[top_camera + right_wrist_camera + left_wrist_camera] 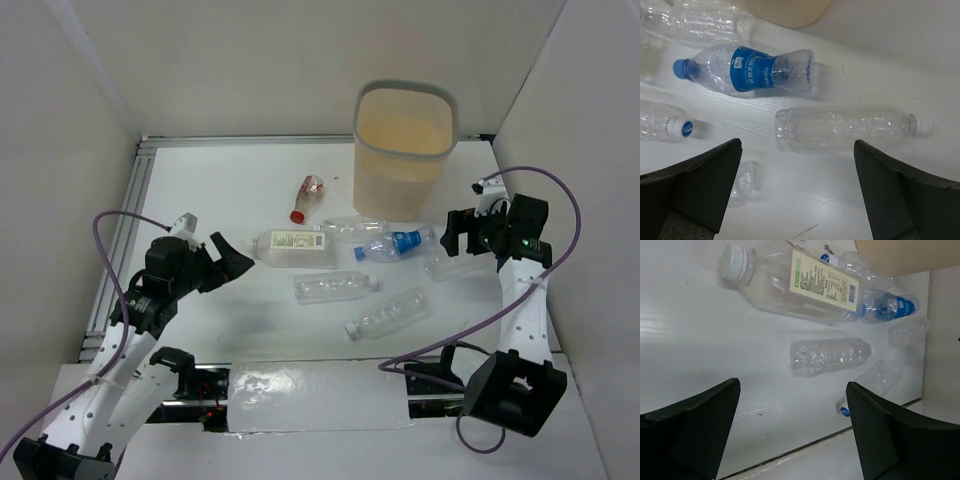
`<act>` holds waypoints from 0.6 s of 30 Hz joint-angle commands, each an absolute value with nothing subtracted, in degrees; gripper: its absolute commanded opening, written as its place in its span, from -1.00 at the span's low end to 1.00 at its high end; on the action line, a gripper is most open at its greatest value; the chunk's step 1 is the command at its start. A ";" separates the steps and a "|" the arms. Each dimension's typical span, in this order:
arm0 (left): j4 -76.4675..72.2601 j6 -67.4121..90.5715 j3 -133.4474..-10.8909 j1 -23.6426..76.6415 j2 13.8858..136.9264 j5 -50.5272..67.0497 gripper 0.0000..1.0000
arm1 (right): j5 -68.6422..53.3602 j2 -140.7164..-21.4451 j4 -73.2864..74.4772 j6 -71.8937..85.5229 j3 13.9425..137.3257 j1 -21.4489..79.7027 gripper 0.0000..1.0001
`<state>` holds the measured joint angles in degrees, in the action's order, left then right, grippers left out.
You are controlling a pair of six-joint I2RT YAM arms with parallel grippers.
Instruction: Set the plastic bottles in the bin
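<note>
- Right wrist view is showing the right gripper [797, 165] standing wide open and holding nothing, its dark fingers [695, 185] hanging over the table [840, 200].
- The white-capped clear bottle [845, 127] is lying flat just ahead of this gripper, its cap end reaching past the line of the right finger, and touching neither finger.
- Its long axis is running across the gap from finger to finger, cap toward the finger on the right of the view. The jaws are therefore looking set to come down on it lengthwise rather than close across its waist, and a wrist turn is probably being called for before any descent.
- The blue-labelled bottle [747, 70] is lying farther ahead and to the left. The bin [790, 10] is standing beyond it, with only its lower wall showing here.
- The left gripper [792, 390] is also hanging wide open and empty. A ribbed clear bottle [830, 356] is lying ahead of it, also crosswise to its fingers, and the labelled bottle [800, 282] is lying beyond that.
- In the top external view the bin is standing upright near the right gripper, ahead and a little to its left, and well apart from the left gripper. The right arm is looking the nearer one for a first drop.
- Every bottle in view is lying on the table outside the bin.
</note>
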<state>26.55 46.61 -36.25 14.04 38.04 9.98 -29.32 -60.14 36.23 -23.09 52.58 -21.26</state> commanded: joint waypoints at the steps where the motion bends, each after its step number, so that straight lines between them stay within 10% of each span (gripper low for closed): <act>1: 23.28 45.00 -36.74 14.24 37.27 11.78 1.00 | -27.62 -57.40 36.56 -25.30 52.64 -21.45 1.00; 15: 30.05 63.61 -39.19 15.91 38.14 1.85 1.00 | -24.26 -60.11 45.70 -43.07 58.37 -20.92 1.00; 18: 30.84 66.52 -39.20 16.52 39.37 -0.78 0.74 | -24.78 -62.57 46.76 -43.94 59.50 -20.92 1.00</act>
<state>29.52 61.01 -36.91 15.92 38.52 2.79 -25.43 -60.45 44.42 -42.11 57.84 -21.23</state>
